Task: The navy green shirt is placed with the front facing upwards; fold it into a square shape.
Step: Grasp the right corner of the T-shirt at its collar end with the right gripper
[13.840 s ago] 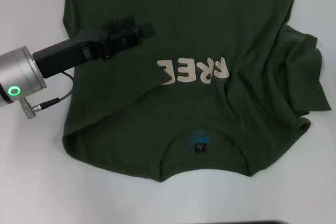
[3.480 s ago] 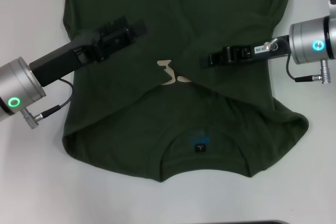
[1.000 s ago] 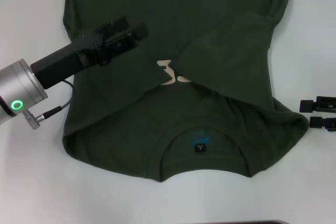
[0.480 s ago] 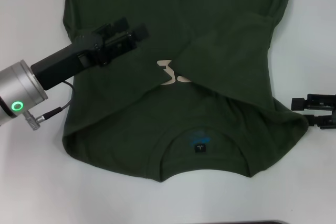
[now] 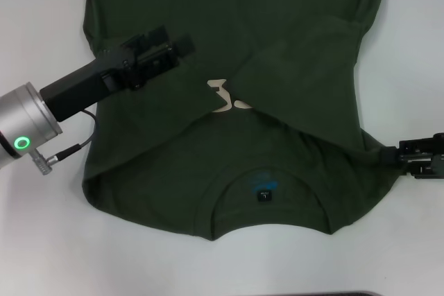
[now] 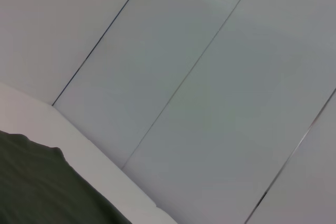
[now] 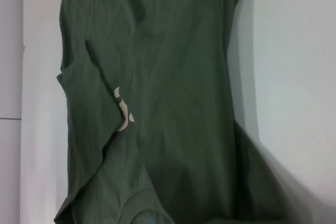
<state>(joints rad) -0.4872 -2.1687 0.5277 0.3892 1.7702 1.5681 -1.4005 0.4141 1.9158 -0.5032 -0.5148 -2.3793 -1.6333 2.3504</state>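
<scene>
2 hands: left hand (image 5: 172,44) spread open, right hand (image 5: 406,154) closing on navy green shirt (image 5: 277,19) shoulder.

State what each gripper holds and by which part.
The right gripper is at the shirt's right shoulder edge; whether it grips cannot be told. The left gripper, open over the shirt, holds nothing.

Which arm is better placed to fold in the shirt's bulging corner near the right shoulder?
The right. The right gripper is already at that corner of the navy green shirt, its fingers at the fabric edge. The left gripper hovers over the far left side, across the whole shirt.
</scene>
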